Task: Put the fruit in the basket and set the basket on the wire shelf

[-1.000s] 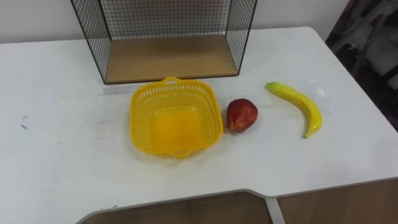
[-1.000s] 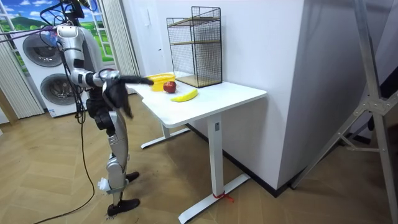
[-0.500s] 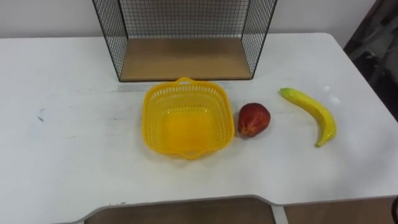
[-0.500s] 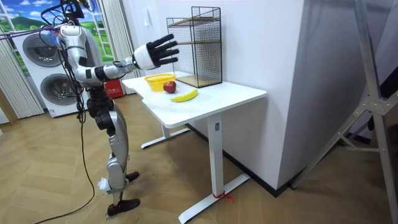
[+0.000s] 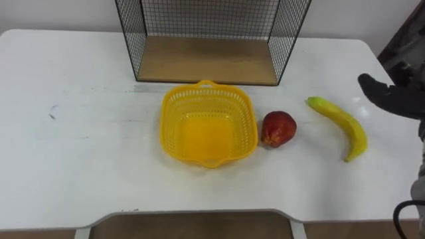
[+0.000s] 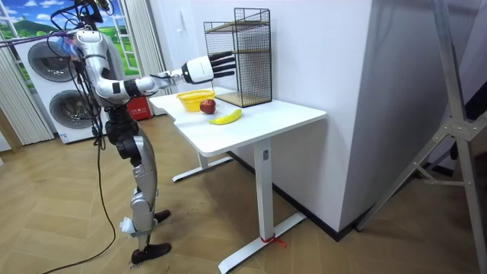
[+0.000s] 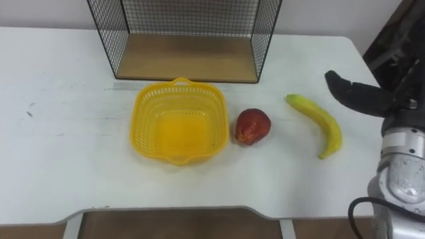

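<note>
We see the robot standing at the near side of a white table, with one arm stretched forward over it. Its right hand comes in from the right edge of the eye views, with dark fingers held straight and spread apart, pointing in across the tabletop. We find nothing in its grasp. In the room view the same hand hangs in the air above the table, its fingers reaching toward the wire shelf, and it touches neither the table nor any of the things on it.

The banana lies on the table just to the left of those fingertips, apart from them, with its green end toward the back. The red apple sits further left, just beside the right rim of the yellow basket; we cannot tell whether the two touch. The basket stands upright in the middle of the table with nothing in it. The shelf stands close behind it at the back of the table, and its wooden floor is bare.
</note>
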You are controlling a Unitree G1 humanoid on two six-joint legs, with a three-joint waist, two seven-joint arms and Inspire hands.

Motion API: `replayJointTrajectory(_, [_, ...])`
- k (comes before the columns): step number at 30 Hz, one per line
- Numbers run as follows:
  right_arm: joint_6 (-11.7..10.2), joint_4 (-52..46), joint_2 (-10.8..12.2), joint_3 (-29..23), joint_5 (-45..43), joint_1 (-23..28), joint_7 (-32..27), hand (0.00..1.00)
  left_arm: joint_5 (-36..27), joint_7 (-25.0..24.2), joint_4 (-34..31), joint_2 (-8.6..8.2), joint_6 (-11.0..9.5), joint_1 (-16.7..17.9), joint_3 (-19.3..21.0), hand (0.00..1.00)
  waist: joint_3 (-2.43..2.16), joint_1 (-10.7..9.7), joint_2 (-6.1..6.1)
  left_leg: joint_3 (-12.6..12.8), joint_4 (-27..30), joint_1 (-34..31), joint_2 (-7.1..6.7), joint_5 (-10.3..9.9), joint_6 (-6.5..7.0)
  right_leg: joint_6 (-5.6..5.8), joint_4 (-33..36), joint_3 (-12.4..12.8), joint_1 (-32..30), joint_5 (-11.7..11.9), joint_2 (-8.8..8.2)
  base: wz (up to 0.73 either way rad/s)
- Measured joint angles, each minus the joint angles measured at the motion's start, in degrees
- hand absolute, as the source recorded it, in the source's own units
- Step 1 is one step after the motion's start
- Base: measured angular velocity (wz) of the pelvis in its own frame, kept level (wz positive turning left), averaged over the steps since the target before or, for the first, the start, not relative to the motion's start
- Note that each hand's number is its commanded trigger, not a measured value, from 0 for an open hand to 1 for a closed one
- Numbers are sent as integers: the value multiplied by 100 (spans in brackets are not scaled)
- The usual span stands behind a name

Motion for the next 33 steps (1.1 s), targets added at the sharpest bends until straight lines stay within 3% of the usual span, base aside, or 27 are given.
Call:
replayJointTrajectory(17, [84, 31, -6, 483, -921, -7, 1238, 0, 34, -1, 178, 17, -4, -190, -63, 0, 14, 156, -40, -10, 32, 32, 10, 0, 0, -10, -11, 29, 46, 6, 11, 0])
replayJointTrajectory(33, [116, 174, -58, 903, -1246, 3, 1455, 0, 30, 9, 228, 136, -15, -265, -460, 0, 12, 209, -70, -140, 93, 30, 9, 0, 0, -13, -13, -74, 141, 9, 21, 4])
